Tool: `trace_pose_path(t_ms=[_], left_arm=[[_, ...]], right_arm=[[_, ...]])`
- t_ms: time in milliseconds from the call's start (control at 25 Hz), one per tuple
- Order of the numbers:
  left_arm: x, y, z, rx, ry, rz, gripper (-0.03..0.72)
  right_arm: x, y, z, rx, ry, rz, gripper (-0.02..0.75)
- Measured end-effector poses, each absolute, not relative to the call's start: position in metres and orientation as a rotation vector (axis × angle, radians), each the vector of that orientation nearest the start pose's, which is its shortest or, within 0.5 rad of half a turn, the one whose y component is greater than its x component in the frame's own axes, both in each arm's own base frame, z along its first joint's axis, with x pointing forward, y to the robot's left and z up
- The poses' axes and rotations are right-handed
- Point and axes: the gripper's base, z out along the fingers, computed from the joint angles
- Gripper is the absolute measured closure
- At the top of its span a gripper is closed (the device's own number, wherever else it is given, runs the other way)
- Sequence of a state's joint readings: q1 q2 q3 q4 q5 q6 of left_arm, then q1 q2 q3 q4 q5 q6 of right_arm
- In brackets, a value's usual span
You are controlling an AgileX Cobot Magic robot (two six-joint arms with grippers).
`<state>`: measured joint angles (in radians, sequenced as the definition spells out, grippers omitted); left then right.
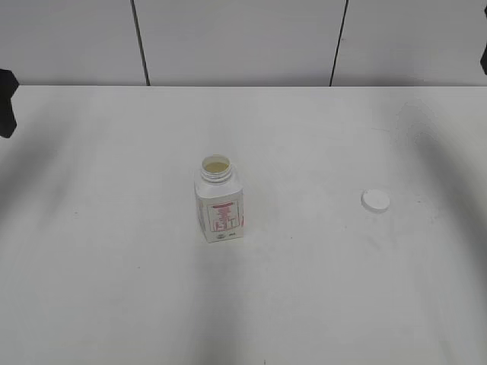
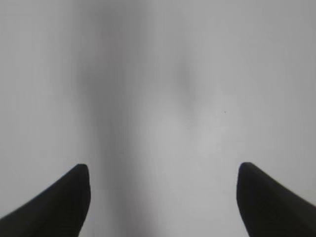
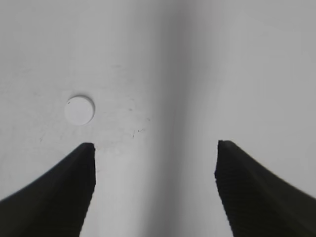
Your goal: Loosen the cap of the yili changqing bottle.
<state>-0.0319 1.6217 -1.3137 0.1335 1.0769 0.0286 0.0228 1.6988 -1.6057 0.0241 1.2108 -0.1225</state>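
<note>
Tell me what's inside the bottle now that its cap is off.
Through the open neck of the bottle, the exterior view shows a pale yellowish surface near the top. The opaque white walls hide everything below it. The cap lies apart on the table, to the right.

The left gripper [image 2: 164,170] has its jaws spread wide, its dark fingers [image 2: 59,202] entering from the lower corners of the frame. The right gripper [image 3: 155,145] is likewise spread, ribbed fingers [image 3: 252,182] at the bottom, holding nothing.
</note>
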Motion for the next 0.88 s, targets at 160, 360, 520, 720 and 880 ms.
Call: trace_pose_path(t_ms=[160, 360, 520, 720, 880], left_arm=[[0.313, 0.0, 0.288, 0.147, 2.953, 0.167, 0.129], [0.288, -0.002, 0.311, 0.127, 2.899, 0.128, 0.129], [0.251, -0.002, 0.325, 0.115, 2.849, 0.098, 0.129], [0.205, -0.001, 0.328, 0.111, 2.778, 0.093, 0.128], [0.168, 0.0, 0.324, 0.108, 2.709, 0.09, 0.13]], right_arm=[[0.341, 0.011, 0.357, -0.193, 2.711, 0.027, 0.143], [0.307, 0.011, 0.376, -0.194, 2.661, 0.033, 0.143], [0.273, 0.01, 0.378, -0.194, 2.659, 0.034, 0.143], [0.225, 0.009, 0.378, -0.193, 2.637, 0.032, 0.143], [0.194, 0.009, 0.364, -0.195, 2.656, 0.043, 0.143]])
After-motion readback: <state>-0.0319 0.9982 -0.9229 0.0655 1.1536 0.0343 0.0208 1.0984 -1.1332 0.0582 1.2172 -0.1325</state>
